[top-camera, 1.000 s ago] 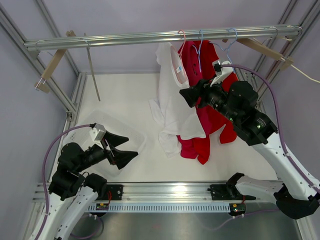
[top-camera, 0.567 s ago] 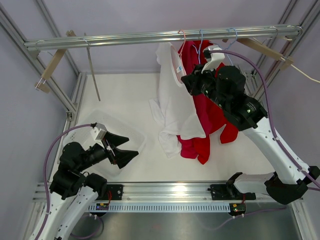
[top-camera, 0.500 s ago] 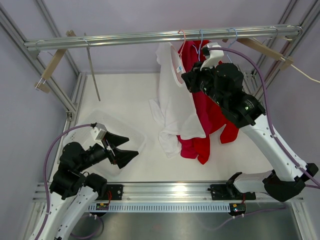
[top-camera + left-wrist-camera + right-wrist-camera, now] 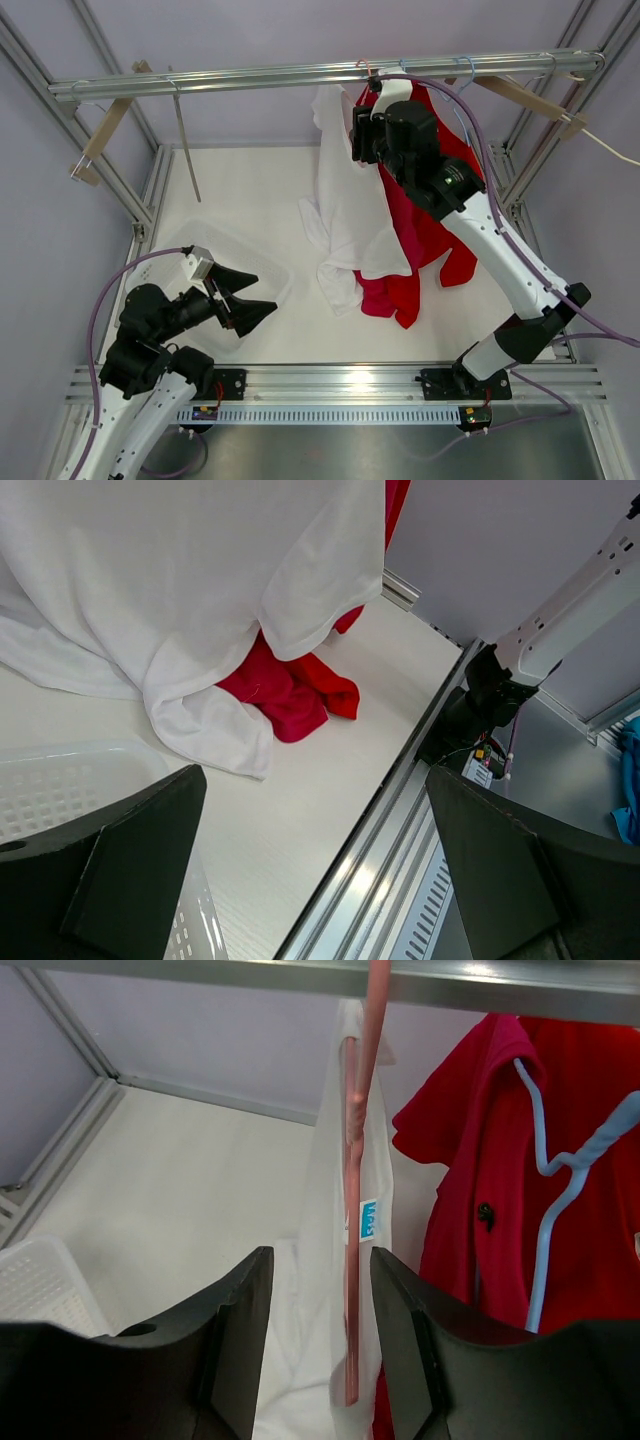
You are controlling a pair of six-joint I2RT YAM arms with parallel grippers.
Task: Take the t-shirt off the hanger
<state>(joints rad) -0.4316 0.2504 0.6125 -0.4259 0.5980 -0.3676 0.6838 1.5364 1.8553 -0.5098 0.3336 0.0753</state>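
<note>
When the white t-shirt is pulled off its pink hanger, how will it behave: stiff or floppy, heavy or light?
Probably floppy: the white t-shirt hangs in soft folds and its lower end lies bunched on the table. Likely light: a thin pink hanger carries it. It may snag, since the hanger sits inside the neck opening.

Left of pink hanger [image 4: 352, 1220]: tabletop [image 4: 180, 1180] open, free passage. Right of it: red shirt [image 4: 460, 1110] crowding close. Above: rail [image 4: 250, 972] blocking.

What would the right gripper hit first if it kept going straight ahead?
Probably the pink hanger holding the white t-shirt; it sits ahead, between the right gripper fingers, though depth is unclear.
</note>
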